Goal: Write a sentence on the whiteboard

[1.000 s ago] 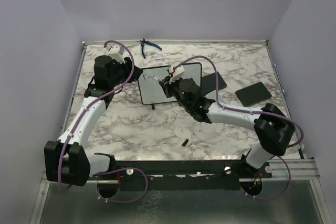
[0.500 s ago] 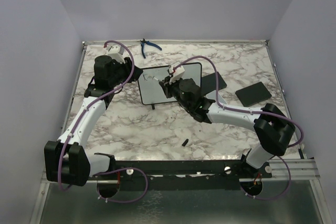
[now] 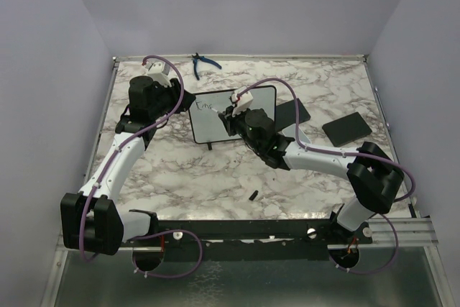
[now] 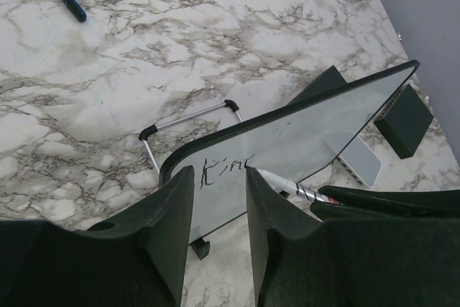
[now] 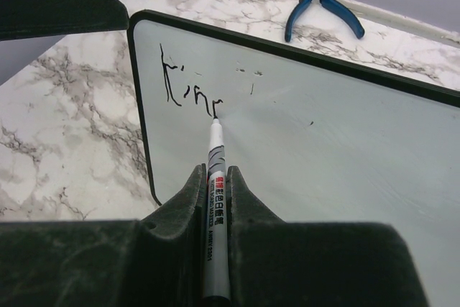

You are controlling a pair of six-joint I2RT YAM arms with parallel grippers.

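Right gripper (image 5: 214,177): clenched on a white marker (image 5: 215,145), barrel running up between the fingers, black tip touching the whiteboard (image 5: 330,156). Tip sits at the end of the sentence (image 5: 188,90), which so far reads "Kin" plus a short started stroke, up near the board's top-left corner.

Left gripper (image 4: 219,199): fingers (image 4: 171,210) apart with a visible gap. The board's lower corner and the letter K show through that gap. Cannot tell whether the pads touch the frame.

Whiteboard (image 3: 215,126): mid-table, between the two wrists, tilted back on a wire stand (image 4: 188,116) with black tips; one small black foot on the marble. A few stray specks of ink right of the writing.

Beyond: two flat black pads (image 3: 347,128) to the board's right, one just behind it, one well apart. Blue-handled pliers (image 3: 204,64) at the far edge of the table (image 3: 215,174). A small black piece (image 3: 253,194) lies alone on the near side.
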